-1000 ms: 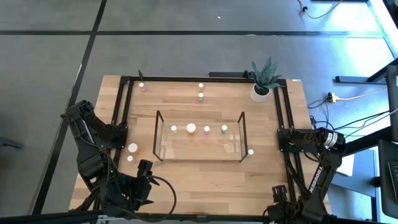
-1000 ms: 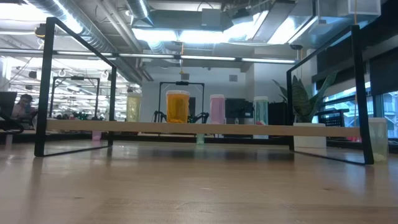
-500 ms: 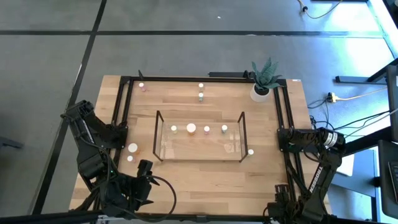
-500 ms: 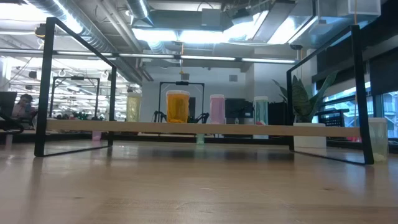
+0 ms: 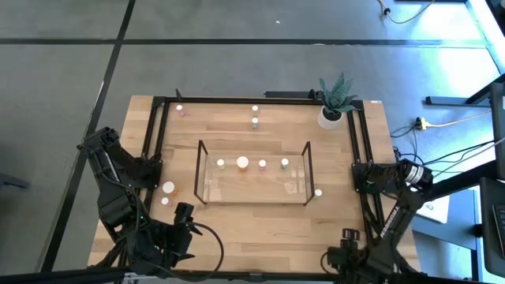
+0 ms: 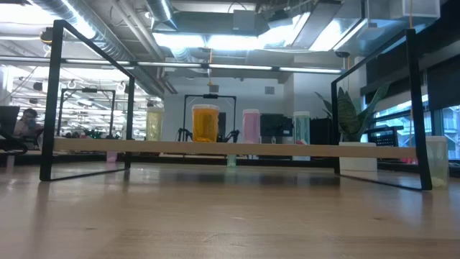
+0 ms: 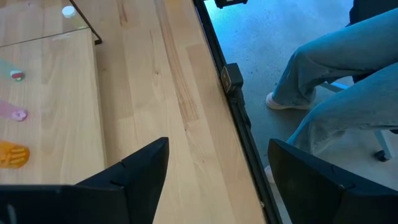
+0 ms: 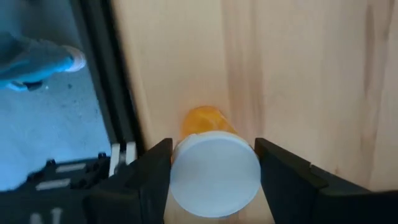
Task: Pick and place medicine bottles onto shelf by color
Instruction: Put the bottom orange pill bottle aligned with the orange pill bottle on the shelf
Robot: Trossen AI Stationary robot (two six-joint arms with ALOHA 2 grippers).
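The wooden shelf (image 5: 252, 175) stands mid-table with several medicine bottles in a row on it; the low view shows them as yellowish (image 6: 154, 124), orange (image 6: 205, 124), pink (image 6: 250, 126) and green (image 6: 301, 127). More bottles (image 5: 168, 187) stand on the table at the far edge (image 5: 255, 121), left of the shelf and at its right end (image 5: 318, 192). My right gripper (image 8: 214, 168) points down at the near right corner (image 5: 349, 241), shut on an orange medicine bottle (image 8: 202, 121). My left gripper (image 7: 217, 171) hovers open near the table's near left corner (image 5: 183, 211). My right gripper has the orange bottle's white cap (image 8: 214, 171) pinched between its two fingers, one on each side of the cap's rim. The fingers come from above, pointing down. The bottle stays upright below them; whether its base is off the table I cannot tell.
A potted plant (image 5: 331, 110) stands at the far right corner. A black metal frame (image 5: 158, 142) runs around the table; its rail (image 8: 102, 81) passes close beside the held bottle. A person's legs (image 7: 323, 68) show beyond the table's edge.
My right arm has swung a little toward the table's left along the near right corner, and its wrist has rolled.
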